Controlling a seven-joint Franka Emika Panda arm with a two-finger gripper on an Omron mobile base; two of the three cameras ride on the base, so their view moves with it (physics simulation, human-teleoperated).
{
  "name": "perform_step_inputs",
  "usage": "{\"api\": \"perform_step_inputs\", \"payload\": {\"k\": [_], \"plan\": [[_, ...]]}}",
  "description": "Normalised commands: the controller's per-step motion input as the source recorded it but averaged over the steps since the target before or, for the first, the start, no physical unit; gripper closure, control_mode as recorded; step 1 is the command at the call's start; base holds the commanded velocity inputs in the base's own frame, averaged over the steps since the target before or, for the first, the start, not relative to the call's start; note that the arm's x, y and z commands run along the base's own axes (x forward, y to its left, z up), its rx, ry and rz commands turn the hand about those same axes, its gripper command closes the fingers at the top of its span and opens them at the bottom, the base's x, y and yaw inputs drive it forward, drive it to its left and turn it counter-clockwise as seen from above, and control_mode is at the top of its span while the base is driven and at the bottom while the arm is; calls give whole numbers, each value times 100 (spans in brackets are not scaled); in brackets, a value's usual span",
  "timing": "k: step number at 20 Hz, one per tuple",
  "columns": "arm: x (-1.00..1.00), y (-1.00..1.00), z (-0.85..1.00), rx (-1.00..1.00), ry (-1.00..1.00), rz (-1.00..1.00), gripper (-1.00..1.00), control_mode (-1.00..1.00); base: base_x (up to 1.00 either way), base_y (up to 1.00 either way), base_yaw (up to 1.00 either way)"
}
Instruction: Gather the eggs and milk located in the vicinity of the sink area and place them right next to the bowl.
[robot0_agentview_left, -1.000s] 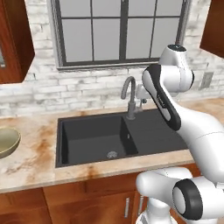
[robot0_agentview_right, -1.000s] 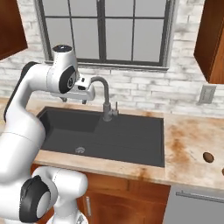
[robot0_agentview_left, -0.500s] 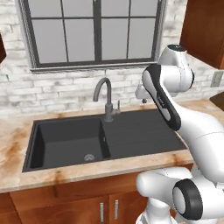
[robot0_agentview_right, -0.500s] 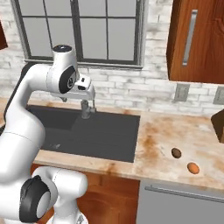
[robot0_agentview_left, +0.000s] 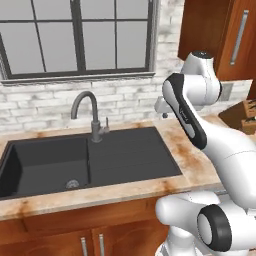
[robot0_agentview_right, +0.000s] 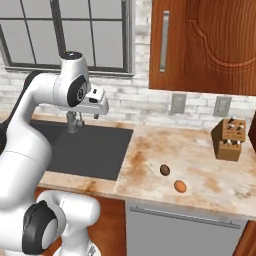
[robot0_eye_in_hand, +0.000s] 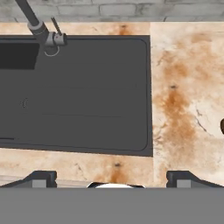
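Nothing was gathered yet: you had the hand (robot0_agentview_right: 101, 106) raised over the sink (robot0_agentview_left: 90, 160), its grip open and empty, and both eggs (robot0_agentview_right: 165, 170) lay on the counter (robot0_agentview_right: 200, 165) near its front edge.

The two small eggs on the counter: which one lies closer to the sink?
The dark brown egg; the orange-brown egg lies farther from the dark-grey sink.
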Motion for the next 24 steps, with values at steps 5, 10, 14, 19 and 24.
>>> {"api": "perform_step_inputs", "payload": {"k": [5,10,14,19,24], "plan": [[0,0,0,0,0,0,-100,100,0,-59,0],[0,0,0,0,0,0,-100,100,0,-52,0],[0,0,0,0,0,0,-100,100,0,-45,0],[0,0,0,0,0,0,-100,100,0,-43,0],[0,0,0,0,0,0,-100,100,0,-38,0]]}}
